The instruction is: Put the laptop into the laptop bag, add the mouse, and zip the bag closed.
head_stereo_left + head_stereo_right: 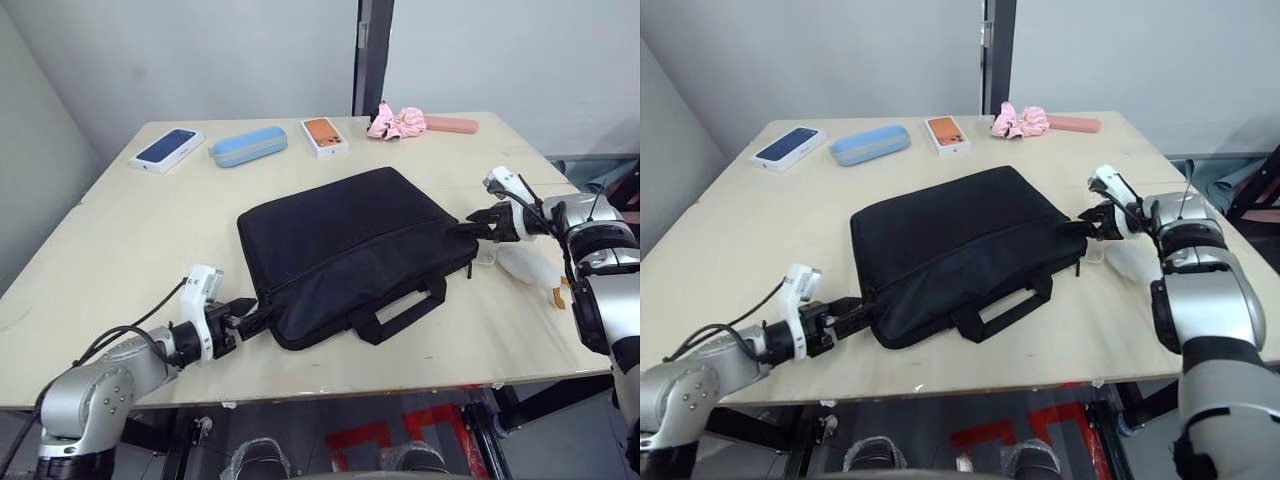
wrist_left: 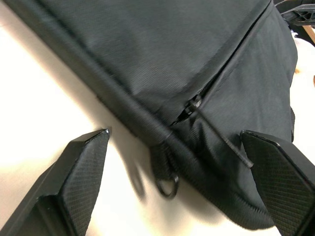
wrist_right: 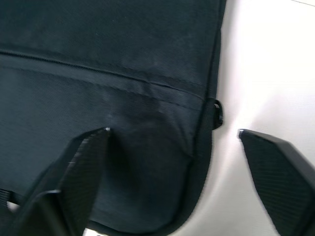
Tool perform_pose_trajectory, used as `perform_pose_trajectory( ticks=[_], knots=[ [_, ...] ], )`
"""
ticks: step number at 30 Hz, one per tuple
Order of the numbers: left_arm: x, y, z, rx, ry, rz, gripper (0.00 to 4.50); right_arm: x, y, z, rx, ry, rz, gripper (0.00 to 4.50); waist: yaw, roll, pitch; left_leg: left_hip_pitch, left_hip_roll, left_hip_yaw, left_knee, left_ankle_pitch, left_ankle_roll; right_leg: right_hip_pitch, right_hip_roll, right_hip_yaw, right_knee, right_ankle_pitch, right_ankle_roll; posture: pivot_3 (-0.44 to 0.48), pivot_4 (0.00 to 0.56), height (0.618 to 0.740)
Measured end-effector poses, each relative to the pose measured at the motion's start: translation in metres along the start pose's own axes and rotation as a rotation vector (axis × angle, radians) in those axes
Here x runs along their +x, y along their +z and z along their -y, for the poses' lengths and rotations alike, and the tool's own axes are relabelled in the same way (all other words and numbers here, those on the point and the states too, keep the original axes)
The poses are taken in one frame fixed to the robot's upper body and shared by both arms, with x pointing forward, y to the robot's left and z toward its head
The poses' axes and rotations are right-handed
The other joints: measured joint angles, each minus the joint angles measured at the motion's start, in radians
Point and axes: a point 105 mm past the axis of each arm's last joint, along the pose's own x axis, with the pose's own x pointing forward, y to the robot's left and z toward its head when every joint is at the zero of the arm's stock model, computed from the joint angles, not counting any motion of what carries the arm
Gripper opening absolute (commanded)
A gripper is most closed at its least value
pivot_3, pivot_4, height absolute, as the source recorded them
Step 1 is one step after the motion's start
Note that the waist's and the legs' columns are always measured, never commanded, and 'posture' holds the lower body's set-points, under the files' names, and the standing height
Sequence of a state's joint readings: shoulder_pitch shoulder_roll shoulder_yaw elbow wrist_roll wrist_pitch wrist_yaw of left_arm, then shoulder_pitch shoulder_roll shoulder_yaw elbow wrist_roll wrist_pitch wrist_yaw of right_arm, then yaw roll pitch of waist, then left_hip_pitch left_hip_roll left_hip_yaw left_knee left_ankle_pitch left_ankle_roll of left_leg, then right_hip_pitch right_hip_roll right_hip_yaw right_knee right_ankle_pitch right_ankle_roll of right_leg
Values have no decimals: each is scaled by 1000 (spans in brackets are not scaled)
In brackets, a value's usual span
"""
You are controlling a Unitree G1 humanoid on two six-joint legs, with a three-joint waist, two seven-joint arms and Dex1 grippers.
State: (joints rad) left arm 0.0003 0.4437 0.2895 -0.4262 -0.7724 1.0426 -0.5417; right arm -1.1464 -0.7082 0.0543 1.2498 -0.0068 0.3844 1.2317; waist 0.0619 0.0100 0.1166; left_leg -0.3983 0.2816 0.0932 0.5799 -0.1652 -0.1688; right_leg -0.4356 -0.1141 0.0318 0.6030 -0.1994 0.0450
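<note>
While both sets of jaws stand spread and grip nothing, the left gripper (image 1: pixel 243 312) sits at the near-left corner of the laptop bag (image 1: pixel 345 245), its fingers straddling the zipper pull (image 2: pixel 193 106) and the small ring (image 2: pixel 167 183) at that corner, and the right gripper (image 1: pixel 484 222) straddles the bag's right edge by its near-right corner. The bag lies flat and diagonal in the middle of the desk (image 1: pixel 120 250), handles toward the near edge; the zipper line looks drawn shut along the visible side, so I judge the packing and most or all of the zipping done, though whether laptop and mouse are inside cannot be seen. A white lump with a tan tip (image 1: pixel 535 265) lies just beside the right gripper. The bag's near-left corner is close to the desk's front edge, while open wood spreads to the left; a phone box (image 1: pixel 166 149), blue case (image 1: pixel 248 145), orange box (image 1: pixel 324 137) and pink items (image 1: pixel 397 122) line the far edge, well apart.
</note>
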Motion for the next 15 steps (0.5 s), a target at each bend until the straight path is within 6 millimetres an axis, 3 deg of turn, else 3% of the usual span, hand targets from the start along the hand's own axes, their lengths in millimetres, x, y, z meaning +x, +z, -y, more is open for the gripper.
perform_pose_trajectory(
  ticks=[6,9,11,15],
  knots=[
    [2,0,-2,5,1,3,1954,0,-4,-2,29,26,-2,1351,1,0,0,0,0,0,4,0,1,0,-1,0,5,0,0,0,150,740],
    [1,3,-5,16,3,6,777,1,-10,-3,57,43,-5,164,3,0,0,0,0,0,6,0,1,0,-1,0,6,0,-1,0,150,740],
    [2,5,-6,23,-1,14,143,1,-10,-4,60,48,-3,0,3,0,0,0,0,0,7,0,2,0,-1,0,7,0,-1,0,150,740],
    [0,11,-11,49,-2,7,30,0,-8,-9,74,91,16,0,2,0,0,0,0,0,9,0,2,0,-2,0,9,0,-1,0,150,740]
  ],
)
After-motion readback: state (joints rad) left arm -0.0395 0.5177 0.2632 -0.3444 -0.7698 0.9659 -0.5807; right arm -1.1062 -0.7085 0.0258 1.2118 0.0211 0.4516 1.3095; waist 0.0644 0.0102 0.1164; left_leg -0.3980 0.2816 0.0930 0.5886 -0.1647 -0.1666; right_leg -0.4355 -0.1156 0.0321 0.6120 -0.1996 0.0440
